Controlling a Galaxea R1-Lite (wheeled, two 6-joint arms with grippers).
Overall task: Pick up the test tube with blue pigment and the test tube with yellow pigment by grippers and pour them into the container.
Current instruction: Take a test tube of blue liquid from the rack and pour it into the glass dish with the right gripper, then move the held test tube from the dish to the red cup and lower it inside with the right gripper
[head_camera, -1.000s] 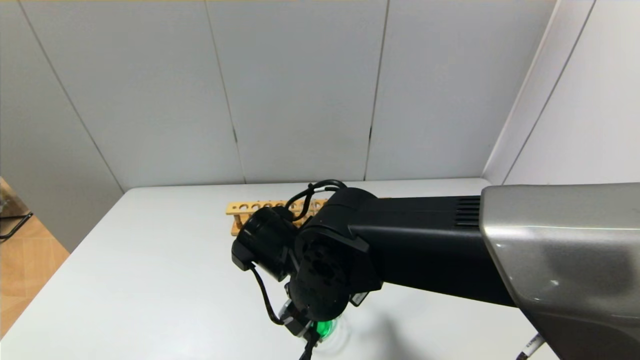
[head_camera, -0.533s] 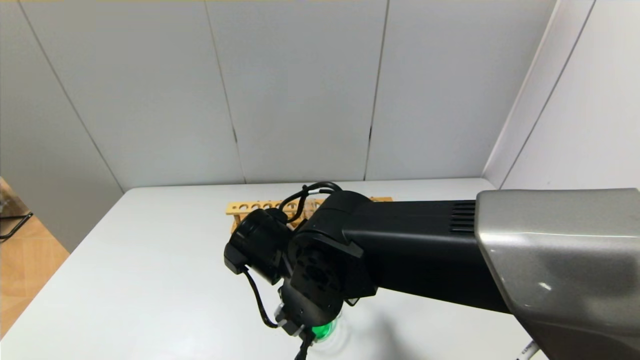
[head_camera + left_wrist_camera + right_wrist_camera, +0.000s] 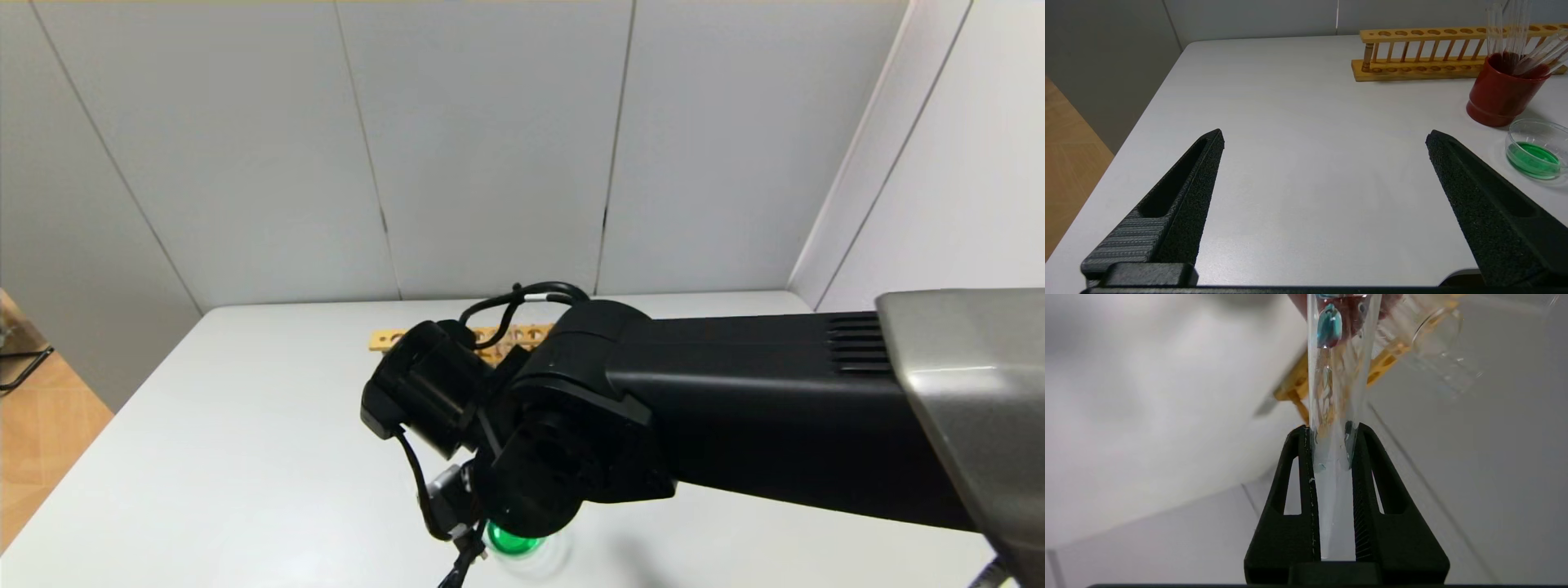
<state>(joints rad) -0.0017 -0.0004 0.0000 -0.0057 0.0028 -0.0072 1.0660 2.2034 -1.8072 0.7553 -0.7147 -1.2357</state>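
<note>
My right gripper is shut on the test tube with blue pigment, a clear glass tube with a blue drop near its far end. In the head view the right arm's wrist hangs over the container, a low clear glass vessel holding green liquid, and hides the gripper and tube. The container also shows in the left wrist view. My left gripper is open and empty over bare table, left of the container. I cannot make out the yellow tube.
A wooden tube rack stands along the table's back, also in the head view. A taller dark red cup with several clear tubes leaning in it stands before the rack, next to the container. The white table ends at the left.
The right arm's wrist has rolled and risen slightly over the container. More of the green liquid shows under it now.
</note>
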